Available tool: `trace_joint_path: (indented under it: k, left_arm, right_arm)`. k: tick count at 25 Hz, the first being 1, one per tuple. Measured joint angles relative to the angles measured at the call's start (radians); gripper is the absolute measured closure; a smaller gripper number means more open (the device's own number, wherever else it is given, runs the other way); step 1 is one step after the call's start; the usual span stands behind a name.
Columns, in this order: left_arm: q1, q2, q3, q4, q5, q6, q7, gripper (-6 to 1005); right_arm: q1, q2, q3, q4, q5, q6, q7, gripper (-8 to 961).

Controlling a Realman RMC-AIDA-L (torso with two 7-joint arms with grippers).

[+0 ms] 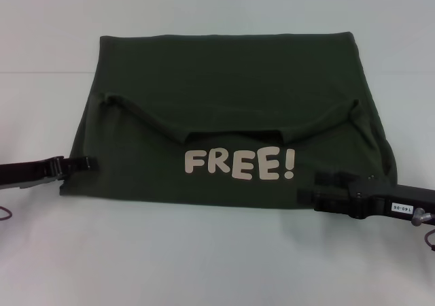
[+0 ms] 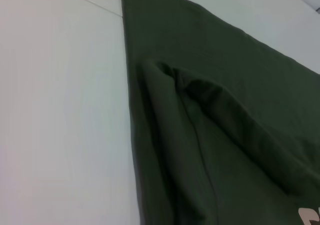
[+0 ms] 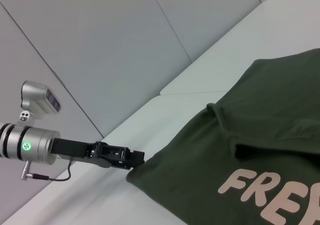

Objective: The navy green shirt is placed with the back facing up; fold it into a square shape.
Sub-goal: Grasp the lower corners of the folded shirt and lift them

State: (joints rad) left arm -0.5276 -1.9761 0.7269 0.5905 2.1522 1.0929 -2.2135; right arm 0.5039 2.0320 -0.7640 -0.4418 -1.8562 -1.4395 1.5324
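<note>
You see the navy green shirt (image 1: 228, 115) in the centre of the head view on the white table (image 1: 204, 265), its near part folded up so "FREE!" shows. The left gripper (image 1: 87, 162) touches the lower left edge, the right gripper (image 1: 307, 196) hovers above the lower right edge. The right one's fingers are apart; whether the left one's are together, I cannot tell.

Right gripper (image 1: 307, 196) fingertips dim against dark shirt (image 1: 231, 95) edge; jaws open. Left gripper (image 1: 87, 162) fingers too small to judge. Both arms cut off by head-view side edges. Lettering (image 3: 272, 192) cropped in right wrist view.
</note>
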Motion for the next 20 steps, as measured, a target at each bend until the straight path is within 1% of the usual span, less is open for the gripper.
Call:
trace_joint_path:
  k: [9,11,13,15,18,20]
  left_arm:
    - [0.0,-0.001,0.009,0.0,0.0,0.017,0.0,185]
    - [-0.001,0.001,0.046,0.0,0.001,0.02,-0.012,187]
    - [-0.002,0.003,0.053,0.001,0.002,0.025,-0.019,188]
    - [-0.003,0.003,0.058,0.012,0.017,0.033,-0.017,190]
    - [-0.002,-0.004,0.055,0.034,0.062,0.017,-0.03,193]
    - [-0.002,-0.006,0.052,0.037,0.071,0.011,-0.037,255]
  right_arm:
    - [0.001,0.0,0.0,0.001,0.0,-0.001,0.002,16]
    - [0.001,0.001,0.0,0.001,0.0,-0.001,0.002,18]
    - [0.002,0.002,0.0,0.001,0.0,-0.002,0.003,20]
    - [0.002,0.002,0.0,0.001,0.0,-0.003,0.004,23]
    - [0.003,0.002,0.0,0.001,0.0,-0.004,0.006,26]
    - [0.004,0.002,0.0,0.0,0.0,-0.004,0.007,28]
